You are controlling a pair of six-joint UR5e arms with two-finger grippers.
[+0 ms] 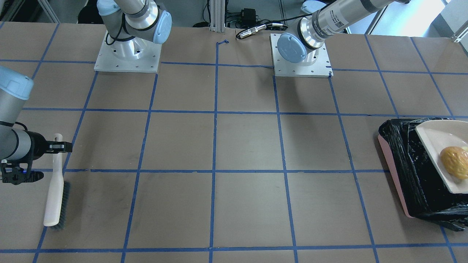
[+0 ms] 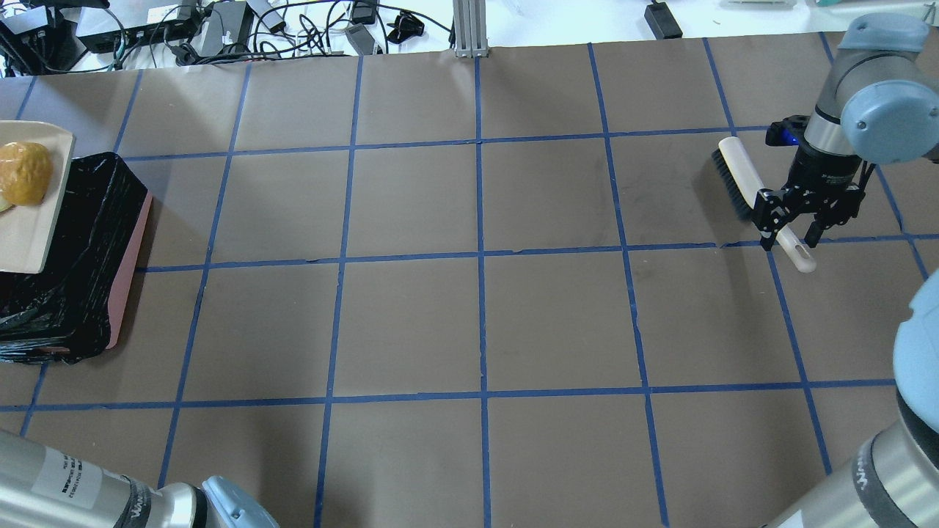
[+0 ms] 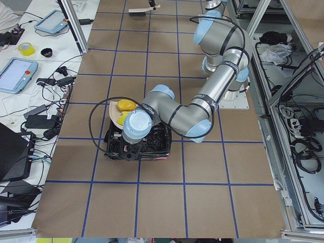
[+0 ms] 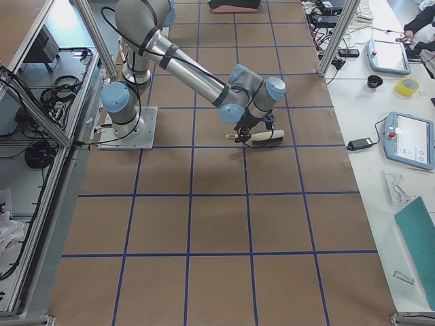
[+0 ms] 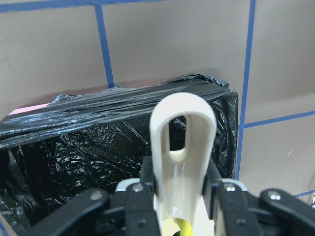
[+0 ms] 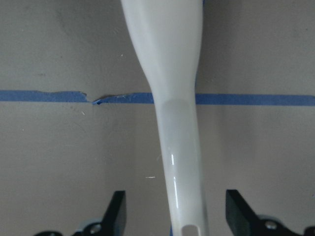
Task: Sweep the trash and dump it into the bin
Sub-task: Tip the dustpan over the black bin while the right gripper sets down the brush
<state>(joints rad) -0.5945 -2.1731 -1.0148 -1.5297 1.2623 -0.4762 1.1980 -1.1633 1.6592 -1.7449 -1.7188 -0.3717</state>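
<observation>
My left fingers (image 5: 146, 169) are clamped on the looped handle of the dustpan (image 1: 435, 137). That handle is glossy, so I judge it could twist in the grip as I tip. Further out, the pan hangs over the bin (image 1: 393, 175) at the bench (image 1: 248, 146) end with the trash (image 1: 454, 162) on it, and the round lump may roll sideways past the black-lined rim if I tilt fast or off-centre. My right fingers (image 6: 117, 210) stand wide apart either side of the brush (image 2: 737, 180) handle, gripping nothing, the brush flat on the bench; lifting carelessly could knock it. The trash looks like a golden-brown lumpy oval, wrinkled, with only a sliver of a paler piece beside it at the frame edge
</observation>
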